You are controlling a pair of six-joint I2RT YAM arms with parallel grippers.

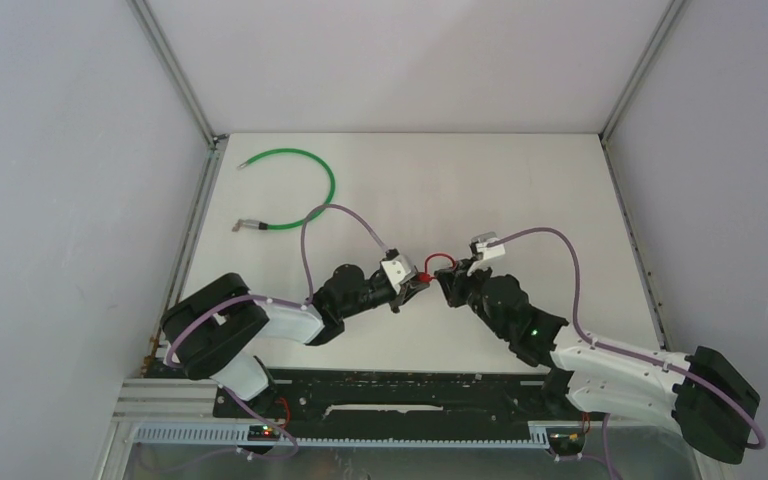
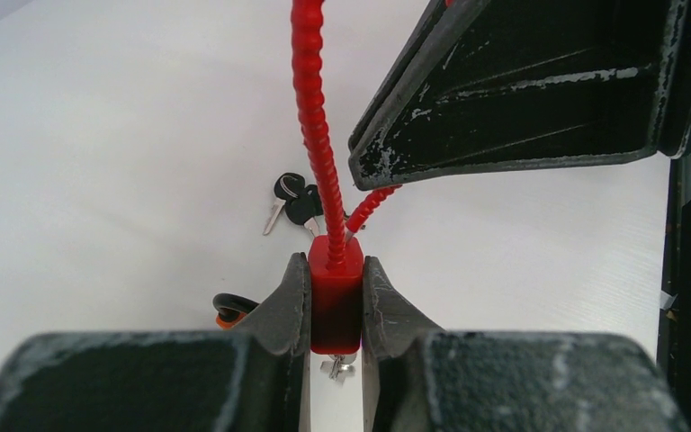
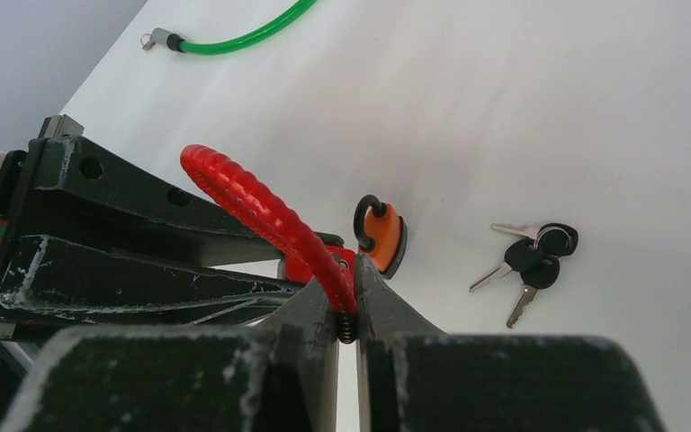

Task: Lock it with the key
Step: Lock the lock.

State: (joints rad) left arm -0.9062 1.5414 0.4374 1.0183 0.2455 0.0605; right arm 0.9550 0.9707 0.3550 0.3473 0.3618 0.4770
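Both arms reach inward from their bases, elbows bent outward, so that the wrists face each other over the middle of the table (image 1: 520, 190). The left gripper (image 1: 415, 287) and the right gripper (image 1: 448, 285) sit tip to tip, nearly touching, and are raised off the surface.

The left gripper (image 2: 336, 270) is clenched on the lock body (image 2: 336, 301) of the red cable lock (image 1: 440, 261), with one finger pressed flat against each side of the small red block. The right gripper (image 3: 346, 301) pinches the cable (image 3: 261, 211) close to its end, its fingers nearly together around the thin ribbed strand.

The red cable lock hangs in the air between the two grippers. Its cable rises out of the lock body and curves over in a short arch. A small silver part shows under the lock body in the left wrist view, but it cannot be identified.

The keys (image 3: 531, 256), a small bunch with black heads, lie flat on the table below the grippers. An orange padlock (image 3: 382, 238) rests near them. A green cable lock (image 1: 300, 190) lies open in a wide curve at the far left, well apart.
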